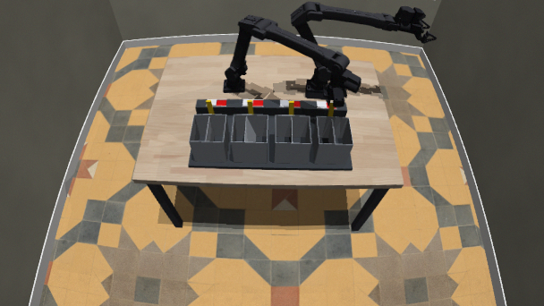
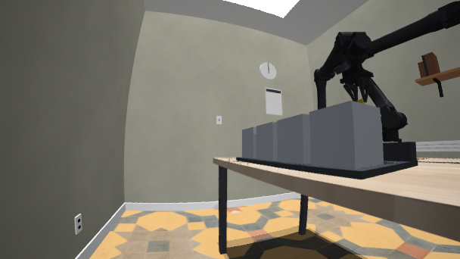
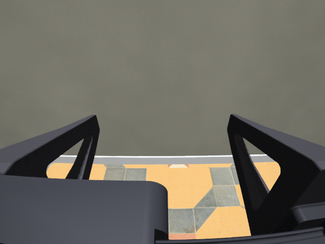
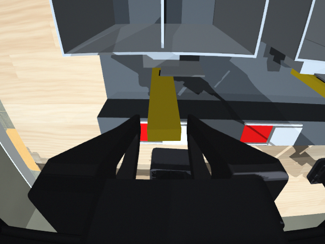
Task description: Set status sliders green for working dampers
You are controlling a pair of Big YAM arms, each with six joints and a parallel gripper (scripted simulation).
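pale wood bench [image 1: 165, 157] [image 2: 427, 193] [image 4: 78, 81] carries the end damper [image 1: 335, 157] [image 2: 333, 140] [image 4: 91, 54] behind its red-showing slider [image 1: 321, 105] [image 4: 143, 132]. r hand [image 1: 338, 104] [image 2: 356, 100] [image 4: 164, 115] apart, straddling yellow lever [image 1: 331, 108] [image 2: 360, 101] [image 4: 163, 105]; sideways drift cld knock it.
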